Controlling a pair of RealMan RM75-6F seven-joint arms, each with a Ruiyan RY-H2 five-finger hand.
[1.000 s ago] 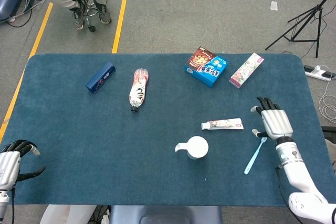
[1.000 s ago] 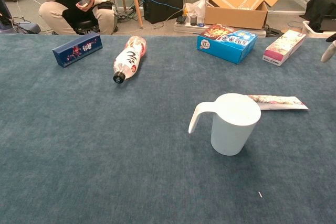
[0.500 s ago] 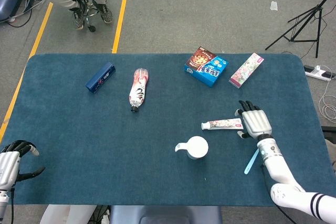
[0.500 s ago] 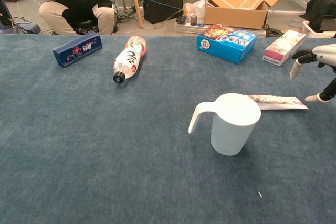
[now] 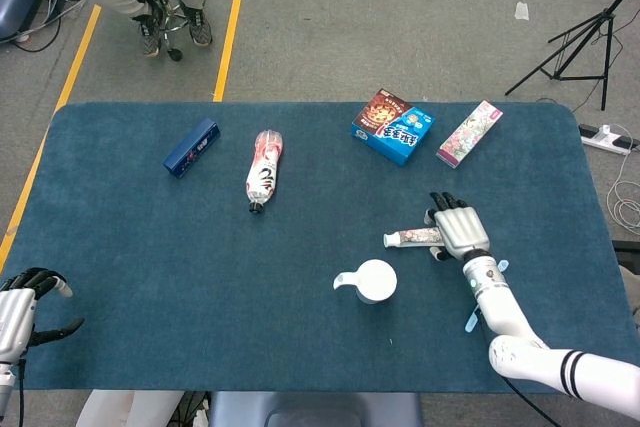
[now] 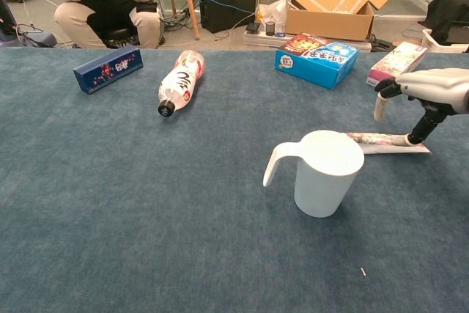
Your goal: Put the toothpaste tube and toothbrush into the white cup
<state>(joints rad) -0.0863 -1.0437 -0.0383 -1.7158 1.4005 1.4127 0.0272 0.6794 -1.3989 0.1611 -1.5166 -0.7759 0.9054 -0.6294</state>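
The white cup [image 6: 327, 173] stands upright on the blue bench [image 5: 150, 277], handle toward the robot's left. Just behind it the toothpaste tube [image 5: 412, 237] lies flat, white with a printed pattern. The right hand [image 5: 459, 230] hovers over the tube's far end, fingers spread, one fingertip down at the tube, nothing gripped. The light-blue toothbrush [image 5: 472, 324] lies mostly hidden beneath the forearm. The left hand [image 5: 18, 313] rests half-curled, empty, at the bench's near corner. A second ago the right hand was further right, beside the toothbrush.
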